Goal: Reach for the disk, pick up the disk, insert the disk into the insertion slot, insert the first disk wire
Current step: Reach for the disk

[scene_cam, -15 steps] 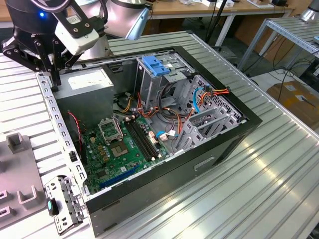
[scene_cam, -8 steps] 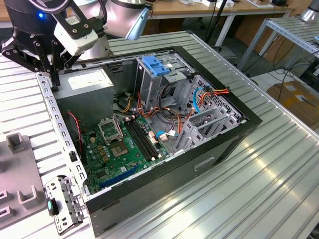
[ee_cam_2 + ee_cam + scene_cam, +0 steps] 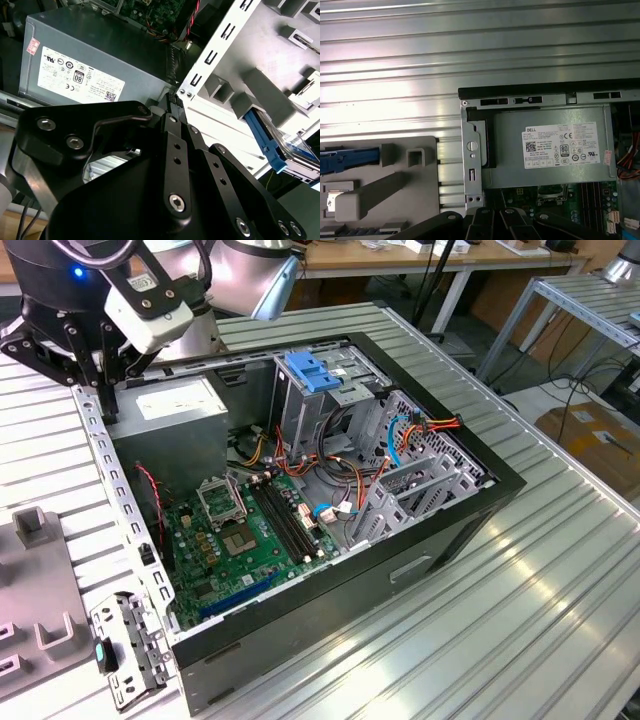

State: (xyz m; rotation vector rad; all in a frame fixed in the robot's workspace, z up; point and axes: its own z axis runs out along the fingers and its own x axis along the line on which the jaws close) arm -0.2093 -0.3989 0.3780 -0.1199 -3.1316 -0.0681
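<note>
Open PC case (image 3: 440, 540) on ribbed metal surface (image 3: 540, 580), side panel off. At exterior view's upper left: end effector (image 3: 98, 385), hanging over the case corner by the PSU (image 3: 170, 405). Wide or narrow: narrow, shut.

Disk (image 3: 267, 142) outside the case, lying in a grey fixture tray (image 3: 250, 45) on the surface, just beside the case's perforated edge rail (image 3: 215, 45). Blue carrier edge plus a bit of the body in second wrist view; blue end also in first wrist view (image 3: 340, 162). Apart from the end effector, not touching it.

Insertion slot (image 3: 420, 480) inside the case, toward exterior view's right: low grey perforated cage, well apart from disk and end effector. Red, orange and blue wires (image 3: 425, 425) just beside it. Next to that, taller cage (image 3: 295, 410) w/ blue latch plate (image 3: 315, 375) on top. Motherboard (image 3: 250, 530) on the case floor betw. PSU side and slot side.
</note>
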